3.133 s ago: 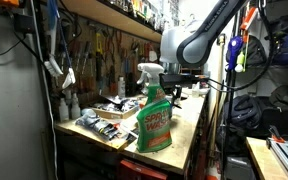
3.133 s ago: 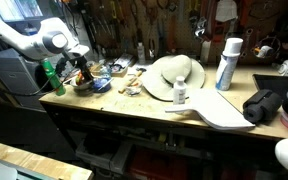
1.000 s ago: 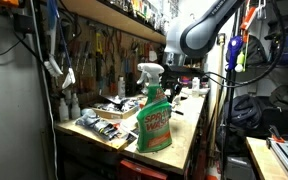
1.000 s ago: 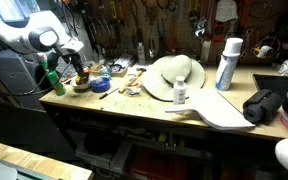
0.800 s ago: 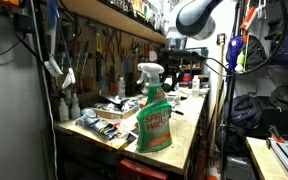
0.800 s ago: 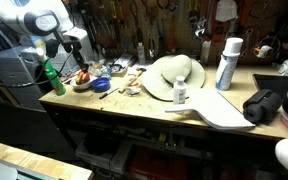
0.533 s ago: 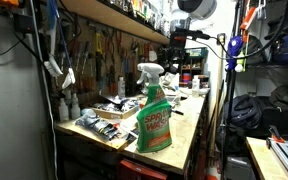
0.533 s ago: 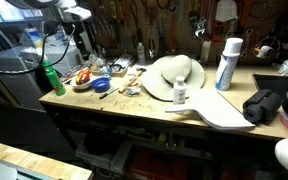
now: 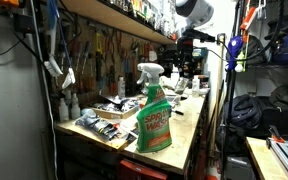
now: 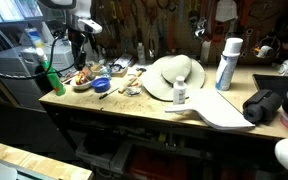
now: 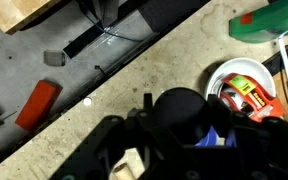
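Observation:
My gripper hangs above the workbench's end, shut on a black round object that fills the space between the jaws. Below it in the wrist view sit a white bowl holding red and orange items and a bit of a blue dish. In both exterior views the gripper hovers well above that bowl. A green spray bottle stands at the bench corner nearby.
A pale hat, a small white bottle, a white spray can, a white board and a black bag lie along the bench. Tools hang on the back wall. A red item lies on the floor past the bench edge.
The arm has risen from just over the bowl to well above the bench, the gripper having closed on the black object.

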Available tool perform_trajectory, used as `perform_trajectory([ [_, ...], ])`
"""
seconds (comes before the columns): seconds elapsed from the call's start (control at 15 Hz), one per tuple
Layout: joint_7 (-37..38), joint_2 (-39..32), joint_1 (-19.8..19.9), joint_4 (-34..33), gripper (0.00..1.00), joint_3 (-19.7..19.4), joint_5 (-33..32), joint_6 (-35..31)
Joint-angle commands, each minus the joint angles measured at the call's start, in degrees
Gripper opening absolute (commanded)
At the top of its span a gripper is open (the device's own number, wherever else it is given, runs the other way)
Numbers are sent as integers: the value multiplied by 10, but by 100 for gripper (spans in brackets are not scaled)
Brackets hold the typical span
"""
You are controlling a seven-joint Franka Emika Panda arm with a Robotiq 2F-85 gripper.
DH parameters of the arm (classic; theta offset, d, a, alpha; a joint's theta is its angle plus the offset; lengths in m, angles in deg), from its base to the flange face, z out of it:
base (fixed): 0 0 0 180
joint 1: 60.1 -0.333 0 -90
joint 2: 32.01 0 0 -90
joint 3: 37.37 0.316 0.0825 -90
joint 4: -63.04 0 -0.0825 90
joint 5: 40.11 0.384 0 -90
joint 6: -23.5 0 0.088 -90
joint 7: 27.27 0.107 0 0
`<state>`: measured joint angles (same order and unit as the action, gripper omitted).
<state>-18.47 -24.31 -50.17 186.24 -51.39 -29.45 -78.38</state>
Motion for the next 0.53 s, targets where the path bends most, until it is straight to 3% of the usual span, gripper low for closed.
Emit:
perform_trajectory([
  [0.0, -6, -9, 12, -1, 56, 5, 5, 1],
  [0.07, -9, -14, 15, -1, 56, 4, 8, 1],
  [0.13, -10, -16, 15, -1, 31, 4, 9, 1],
  [0.47, 10, -82, 39, -33, 31, -14, -28, 58],
])
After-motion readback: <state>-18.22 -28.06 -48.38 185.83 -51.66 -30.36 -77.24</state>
